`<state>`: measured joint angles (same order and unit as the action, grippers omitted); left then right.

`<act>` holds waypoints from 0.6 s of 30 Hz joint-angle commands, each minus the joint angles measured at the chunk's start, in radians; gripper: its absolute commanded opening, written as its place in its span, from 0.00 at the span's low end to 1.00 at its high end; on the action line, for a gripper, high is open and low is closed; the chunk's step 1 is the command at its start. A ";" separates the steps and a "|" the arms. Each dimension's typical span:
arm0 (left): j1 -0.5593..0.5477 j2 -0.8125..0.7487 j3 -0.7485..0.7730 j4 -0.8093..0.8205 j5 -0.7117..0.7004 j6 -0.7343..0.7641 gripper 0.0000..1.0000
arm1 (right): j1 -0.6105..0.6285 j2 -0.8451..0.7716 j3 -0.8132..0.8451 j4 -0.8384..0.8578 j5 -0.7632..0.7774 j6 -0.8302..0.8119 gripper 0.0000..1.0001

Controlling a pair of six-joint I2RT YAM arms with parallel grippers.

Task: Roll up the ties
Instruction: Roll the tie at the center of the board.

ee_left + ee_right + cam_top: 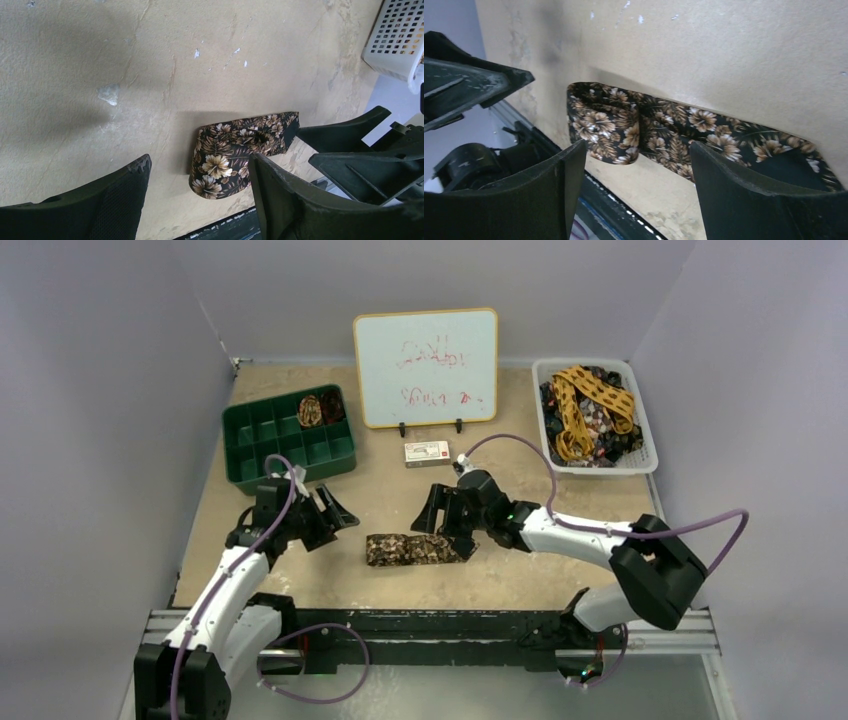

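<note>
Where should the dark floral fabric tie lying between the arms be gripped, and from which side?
Grip the dark floral fabric tie at its rolled-over end, probably coming from the left with the open left gripper: that end stands raised off the table, while the tail lies flat.

Top view: the right hand (447, 528) covers only the upper edge of the tie (405, 549) near its right end; the red writing on the whiteboard (425, 368) and the label on the box (427, 453) are too small to read. Left wrist view: the basket (395, 40) is cut off by the right edge. Right wrist view: the tie's far end is hidden behind a finger (764, 200).
</note>
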<state>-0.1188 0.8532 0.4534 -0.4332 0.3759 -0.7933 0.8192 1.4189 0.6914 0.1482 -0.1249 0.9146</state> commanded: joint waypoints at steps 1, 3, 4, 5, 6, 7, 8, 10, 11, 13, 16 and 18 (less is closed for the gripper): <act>0.005 -0.011 -0.011 0.038 0.031 -0.009 0.70 | 0.005 0.005 0.021 0.096 -0.071 0.062 0.76; 0.005 -0.007 -0.021 0.054 0.038 -0.016 0.70 | 0.005 0.006 0.022 0.091 -0.072 0.062 0.74; 0.005 -0.002 -0.024 0.061 0.044 -0.019 0.70 | 0.005 0.006 0.022 0.086 -0.068 0.065 0.73; 0.005 0.004 -0.026 0.067 0.049 -0.021 0.70 | 0.006 0.005 0.022 0.079 -0.062 0.065 0.71; 0.005 0.010 -0.025 0.071 0.052 -0.021 0.70 | 0.006 0.005 0.021 0.071 -0.055 0.068 0.70; 0.005 0.015 -0.026 0.074 0.056 -0.021 0.70 | 0.006 0.005 0.022 0.066 -0.054 0.064 0.69; 0.005 0.018 -0.026 0.076 0.060 -0.020 0.70 | 0.005 0.006 0.022 0.064 -0.053 0.063 0.69; 0.005 0.021 -0.027 0.079 0.064 -0.019 0.70 | 0.006 0.012 0.029 0.063 -0.059 0.064 0.68; 0.005 0.020 -0.027 0.081 0.069 -0.020 0.70 | 0.005 0.020 0.032 0.065 -0.064 0.064 0.67; 0.005 0.017 -0.032 0.092 0.080 -0.029 0.70 | 0.006 0.033 0.040 0.064 -0.074 0.063 0.66; 0.005 0.019 -0.047 0.125 0.104 -0.043 0.70 | 0.005 0.051 0.046 0.063 -0.087 0.070 0.63; 0.005 0.018 -0.055 0.128 0.107 -0.044 0.69 | 0.006 0.058 0.044 0.069 -0.095 0.074 0.61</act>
<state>-0.1188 0.8730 0.4191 -0.3618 0.4458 -0.8200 0.8196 1.4685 0.6968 0.2005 -0.1852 0.9707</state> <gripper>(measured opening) 0.695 0.628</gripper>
